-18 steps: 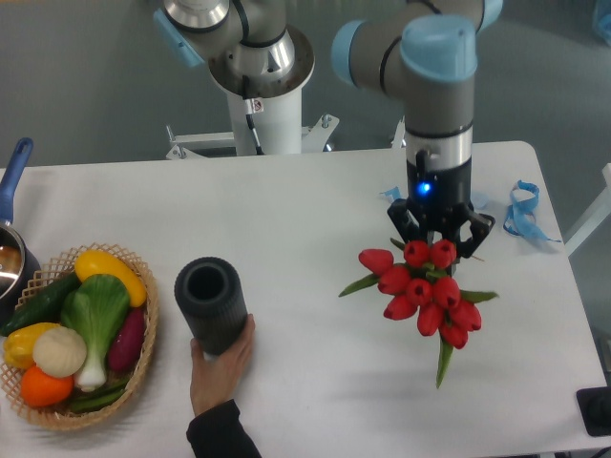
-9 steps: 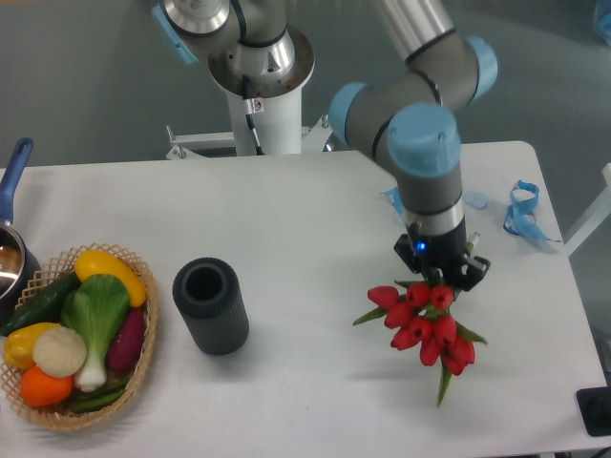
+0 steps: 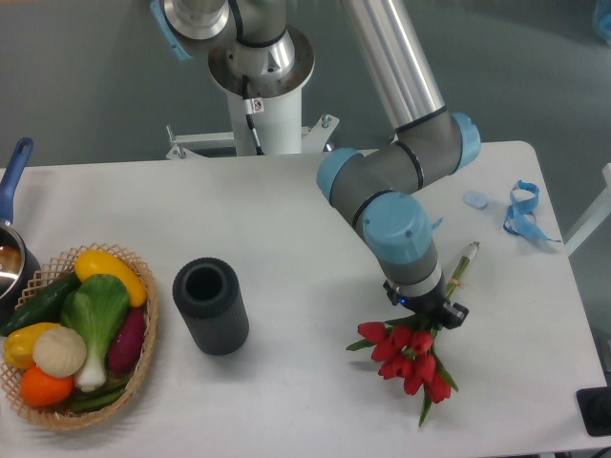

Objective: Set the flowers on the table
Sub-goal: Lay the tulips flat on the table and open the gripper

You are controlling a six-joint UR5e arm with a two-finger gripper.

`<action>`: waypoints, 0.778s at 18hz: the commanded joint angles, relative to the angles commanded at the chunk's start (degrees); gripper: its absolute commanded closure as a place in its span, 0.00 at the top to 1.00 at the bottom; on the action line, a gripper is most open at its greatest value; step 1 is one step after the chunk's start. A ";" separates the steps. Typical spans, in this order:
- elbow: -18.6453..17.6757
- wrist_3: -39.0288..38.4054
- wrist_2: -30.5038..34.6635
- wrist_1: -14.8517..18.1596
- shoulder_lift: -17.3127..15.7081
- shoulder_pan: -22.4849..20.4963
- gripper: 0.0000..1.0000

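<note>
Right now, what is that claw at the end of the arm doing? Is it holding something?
Gripper: closed on the flowers, gripping the bunch just above the red blooms, low over the table.

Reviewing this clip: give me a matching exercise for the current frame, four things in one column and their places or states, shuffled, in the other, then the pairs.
Things:
1. flowers
2. vase
3. wicker basket
4. blue ribbon

Places or states:
A. far right of the table, near its back edge
B. left edge, filled with vegetables
C. low under the claw, right of centre
D. standing empty, dark, between the basket and the arm

Pairs: 1-C, 2-D, 3-B, 4-A
</note>
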State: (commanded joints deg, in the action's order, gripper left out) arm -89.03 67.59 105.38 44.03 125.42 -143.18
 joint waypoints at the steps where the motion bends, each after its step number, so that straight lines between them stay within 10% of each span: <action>1: 0.09 0.00 0.00 0.00 0.18 0.18 0.36; 4: 0.18 0.70 0.00 -0.17 -0.43 0.27 1.00; 14: 5.18 0.26 -2.89 1.23 -9.30 0.71 1.00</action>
State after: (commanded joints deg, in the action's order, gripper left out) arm -83.85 67.85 102.49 45.26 116.12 -142.47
